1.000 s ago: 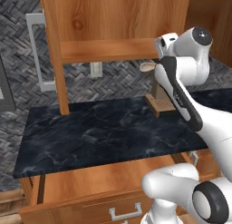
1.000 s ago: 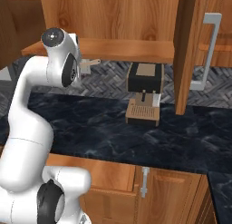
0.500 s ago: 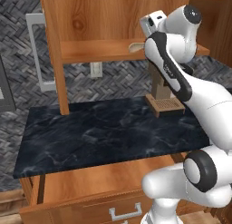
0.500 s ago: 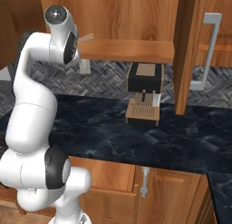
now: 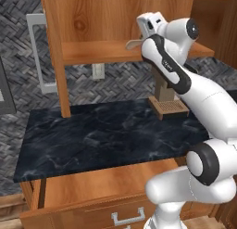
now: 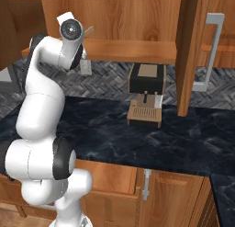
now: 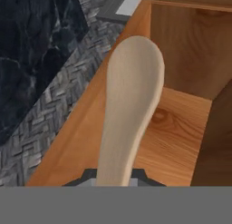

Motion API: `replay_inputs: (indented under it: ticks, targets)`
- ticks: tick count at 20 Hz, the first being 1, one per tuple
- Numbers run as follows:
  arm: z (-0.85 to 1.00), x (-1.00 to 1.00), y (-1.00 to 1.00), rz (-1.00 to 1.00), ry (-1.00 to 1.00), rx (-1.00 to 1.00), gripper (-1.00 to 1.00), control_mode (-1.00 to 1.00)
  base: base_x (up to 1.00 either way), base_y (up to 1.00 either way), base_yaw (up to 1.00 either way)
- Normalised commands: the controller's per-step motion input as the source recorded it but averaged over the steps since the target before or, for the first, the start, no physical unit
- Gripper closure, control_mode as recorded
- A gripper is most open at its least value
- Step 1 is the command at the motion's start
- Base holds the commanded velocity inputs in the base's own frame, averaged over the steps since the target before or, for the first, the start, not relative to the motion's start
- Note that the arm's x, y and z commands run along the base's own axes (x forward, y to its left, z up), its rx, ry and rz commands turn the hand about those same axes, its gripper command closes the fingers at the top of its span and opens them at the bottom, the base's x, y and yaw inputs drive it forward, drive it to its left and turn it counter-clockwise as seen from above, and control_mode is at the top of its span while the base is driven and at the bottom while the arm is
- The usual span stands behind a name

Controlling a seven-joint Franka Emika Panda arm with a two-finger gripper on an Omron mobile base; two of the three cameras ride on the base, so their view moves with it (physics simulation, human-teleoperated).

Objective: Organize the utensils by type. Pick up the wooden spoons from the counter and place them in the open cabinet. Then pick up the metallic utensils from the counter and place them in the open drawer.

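Up at the cabinet, spoon in hand

Jaws pinch the pale wooden spoon by its handle, bowl out over the wooden shelf, above the black tabletop. No writing is legible.

Pale tan wooden spoon, matt and smooth, with faint straight grain along its bowl. Beneath it, the cabinet shelf of orange-brown wood, satin finish, with bold darker grain lines and a knot close to the spoon's neck. Below the cabinet, the wall tiling of grey woven herringbone pattern, rough-looking and matt. Desk under the cabinet: black marble-look stone with faint bluish-white veins and a low sheen. Drawer under the desk's front edge: the same orange-brown wood, flat and smooth, with a squared silver metal handle. Cabinet door handle: pale brushed metal bar.
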Motion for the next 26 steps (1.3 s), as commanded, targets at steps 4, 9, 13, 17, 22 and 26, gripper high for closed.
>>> replay_inputs:
  ticks: [4, 9, 13, 17, 22, 26]
  targets:
    - [0.02, 0.48, 0.08, 0.12, -0.04, 0.0, 1.0, -1.0, 0.0, 0.0, 0.0]
    - [0.12, 0.48, 0.0, 0.14, 0.18, 0.0, 1.0, -1.0, 0.0, 0.0, 0.0]
    - [0.09, 0.52, 0.09, 0.14, 0.18, 0.0, 1.0, -1.0, 0.0, 0.0, 0.0]
    - [0.08, 0.51, 0.16, 0.09, 0.07, 0.0, 1.0, -1.0, 0.0, 0.0, 0.0]
    - [-0.03, 0.43, 0.28, 0.01, 0.0, 0.0, 1.0, -1.0, 0.0, 0.0, 0.0]
    - [-0.08, 0.43, 0.33, 0.0, 0.0, 0.0, 1.0, -1.0, 0.0, 0.0, 0.0]
